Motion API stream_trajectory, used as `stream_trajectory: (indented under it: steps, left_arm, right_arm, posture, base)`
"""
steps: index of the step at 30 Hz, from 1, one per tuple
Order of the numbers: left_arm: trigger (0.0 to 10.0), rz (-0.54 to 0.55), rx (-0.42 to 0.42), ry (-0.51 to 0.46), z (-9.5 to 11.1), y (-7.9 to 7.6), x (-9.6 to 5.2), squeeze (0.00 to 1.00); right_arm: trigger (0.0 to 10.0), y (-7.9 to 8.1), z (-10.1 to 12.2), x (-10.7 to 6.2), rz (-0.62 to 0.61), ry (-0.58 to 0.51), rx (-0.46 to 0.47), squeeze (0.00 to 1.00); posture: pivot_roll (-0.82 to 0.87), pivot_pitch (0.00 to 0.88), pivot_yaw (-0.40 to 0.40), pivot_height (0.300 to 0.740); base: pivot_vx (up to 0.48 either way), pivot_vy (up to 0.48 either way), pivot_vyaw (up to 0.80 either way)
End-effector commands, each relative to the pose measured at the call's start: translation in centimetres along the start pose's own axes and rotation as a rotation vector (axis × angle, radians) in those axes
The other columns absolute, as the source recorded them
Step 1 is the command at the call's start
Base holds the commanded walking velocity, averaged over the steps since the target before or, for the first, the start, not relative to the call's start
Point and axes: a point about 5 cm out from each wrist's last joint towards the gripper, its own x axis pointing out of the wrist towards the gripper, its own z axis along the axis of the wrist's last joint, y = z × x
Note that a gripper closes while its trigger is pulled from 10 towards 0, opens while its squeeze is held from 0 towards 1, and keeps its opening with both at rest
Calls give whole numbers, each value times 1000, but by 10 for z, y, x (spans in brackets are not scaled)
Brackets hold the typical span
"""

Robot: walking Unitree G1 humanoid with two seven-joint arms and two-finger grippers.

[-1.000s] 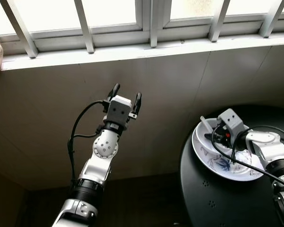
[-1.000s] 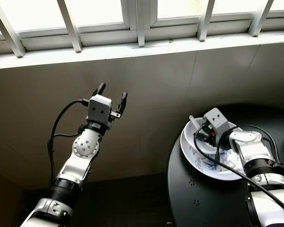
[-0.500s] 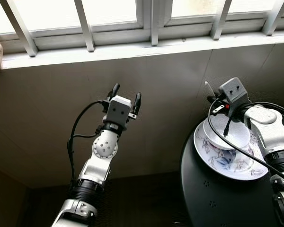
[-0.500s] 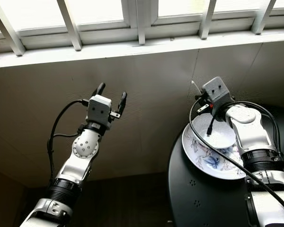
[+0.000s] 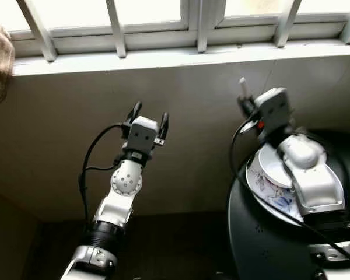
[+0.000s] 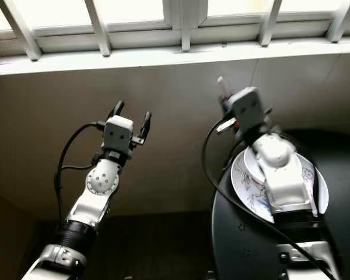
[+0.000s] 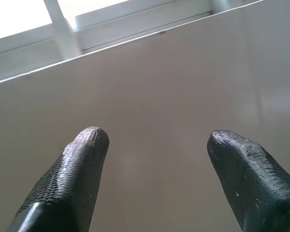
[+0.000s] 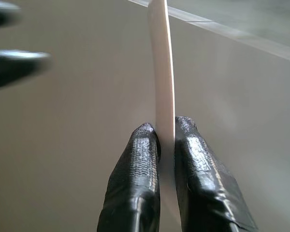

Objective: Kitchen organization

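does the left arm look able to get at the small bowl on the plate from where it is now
Probably not without moving. The left tool is open, raised before the wall, well left of the black table. The small bowl sits on the patterned plate, partly under the right arm, whose tool grips a white utensil.

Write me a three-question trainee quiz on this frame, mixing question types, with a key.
1. True or false: the left gripper is shut on a utensil.
2. What does the right gripper pinch? A) a flat white utensil handle B) a brown cloth C) a black cable
3. Fill in: the small white bowl sits on the blue-patterned white plate, which rests on the round black ____.

Key: 1 false, its fingers are spread and empty, raised before the beige wall. 2 A, held up away from the dishes. 3 table.
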Motion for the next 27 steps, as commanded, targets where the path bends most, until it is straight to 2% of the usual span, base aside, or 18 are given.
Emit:
stream_trajectory:
  steps: [1,5,8,21,27]
  left_arm:
    - [10000,5,-6,16,-2,1,-1,0]
    - [10000,1,-6,31,-4,2,-3,0]
    - [10000,4,-7,34,-4,2,-3,0]
    - [10000,8,-9,35,-3,2,-4,0]
    - [10000,13,5,1,0,3,-4,0]
  right_arm:
    - [0,9,10,0,48,-51,-12,0]
    - [0,37,1,-7,160,-34,20,0]
    - [0,41,0,-9,162,-29,28,0]
    - [0,33,-1,-9,104,-28,51,0]
    - [0,20,1,-7,2,-47,37,0]
  posture:
    - [-191,0,45,740]
    - [-189,0,46,740]
    - [-188,0,45,740]
    - [-188,0,42,740]
    - [-189,0,46,740]
  base:
    - [0,0,800]
    - [0,120,800]
    - [0,480,800]
    - [0,480,800]
    - [0,49,800]
